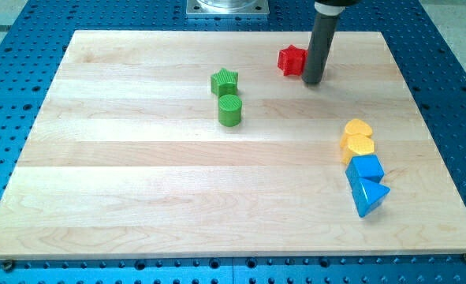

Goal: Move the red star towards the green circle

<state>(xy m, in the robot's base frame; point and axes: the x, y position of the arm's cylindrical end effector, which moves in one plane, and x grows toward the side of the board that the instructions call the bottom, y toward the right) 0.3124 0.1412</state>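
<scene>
1. Pale wooden boards make up the table (138,173), which sits on a blue perforated base (12,24).
2. Toward the view's left of centre, a green star (225,80) sits just above a green circle (230,110); the two are touching or nearly so.
3. Further right, near the view's top, the red star (292,60) lies well apart from the green circle, up and to its right.
4. The dark rod comes down right beside the red star, and its tip (313,82) rests on the table just at the star's right and slightly lower side, touching it or very close.
5. There are no fingers on this arm, only the rod, so nothing is pinched.
6. At the view's right, two yellow blocks (358,138) sit stacked closely above a blue cube (366,168) and a blue triangle (370,196).
</scene>
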